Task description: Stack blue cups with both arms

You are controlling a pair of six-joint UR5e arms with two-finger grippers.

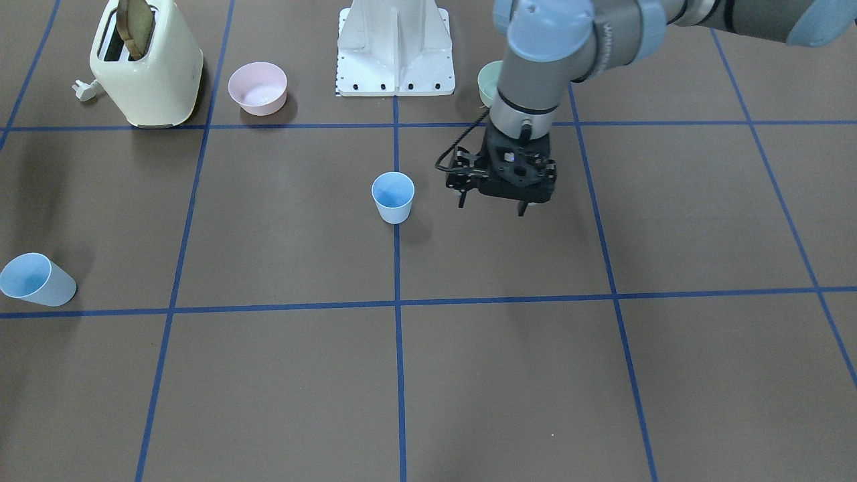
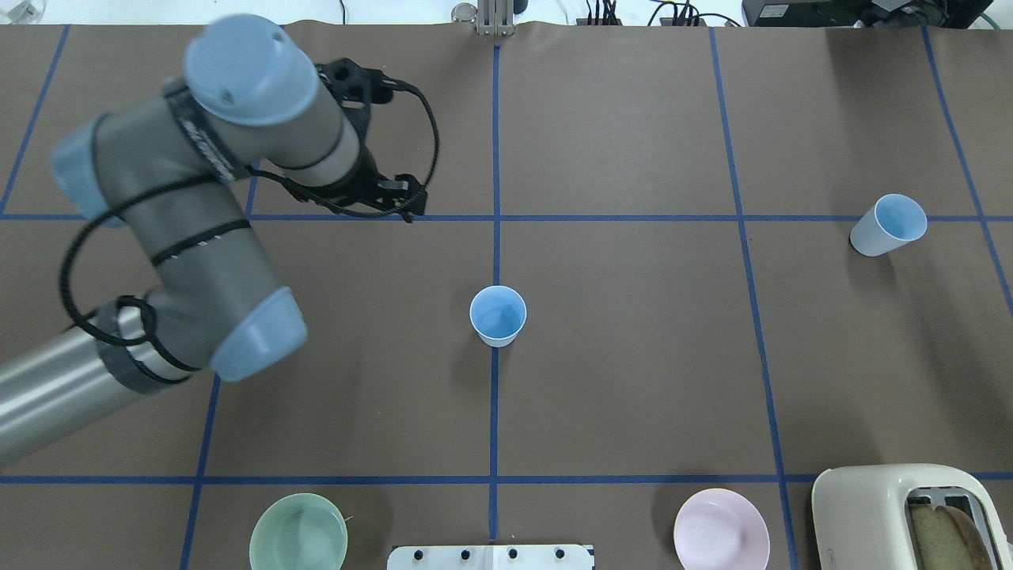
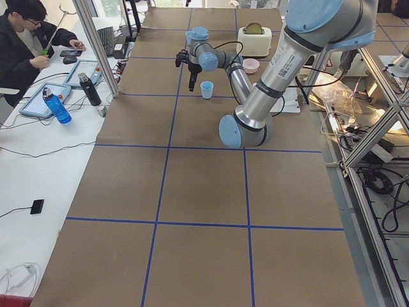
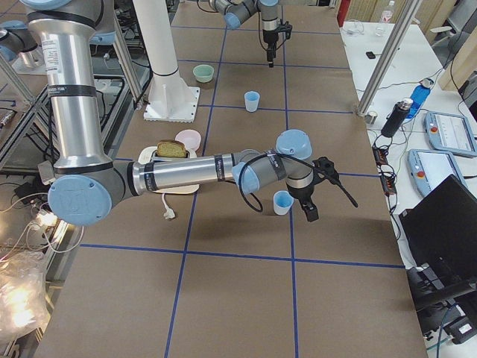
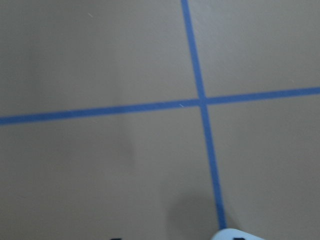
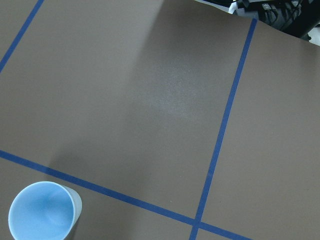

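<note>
Wrist of the grey tubular left arm (image 1: 535,73) points straight down, the forearm reaching in from the robot's left of the white metal base pedestal (image 1: 395,50). The black two-finger left gripper (image 1: 492,206) hangs above the brown table (image 1: 268,375), fingers spread wide with nothing between them. It is near but clear of the upright pale-blue plastic tumbler (image 1: 393,196), which stands straight out from the pedestal. A second pale-blue plastic tumbler (image 1: 35,281) sits well off to the pedestal's other side, past the cream toaster (image 1: 147,67). The grey right arm (image 4: 186,173) holds its forearm roughly level, wrist bent down. The right gripper (image 4: 309,211) shows just beside that tumbler, and I cannot tell whether its fingers are apart.
</note>
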